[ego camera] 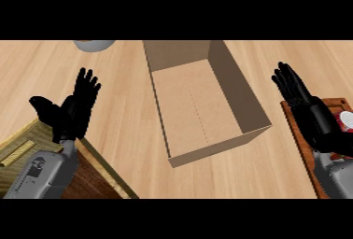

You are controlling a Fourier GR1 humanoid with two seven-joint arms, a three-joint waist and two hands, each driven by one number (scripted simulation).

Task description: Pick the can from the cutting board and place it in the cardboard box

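The red-and-white can (347,119) lies on the reddish wooden cutting board (298,122) half hidden behind the outstretched, empty right hand (298,88), so a blind grasp might knock it off.

kitchen: wooden counter (124,116), cutting board (303,135), bowl (95,45) at far edge.

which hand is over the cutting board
The right hand: its forearm lies over the cutting board beside the can. The left hand is to the left of the box.
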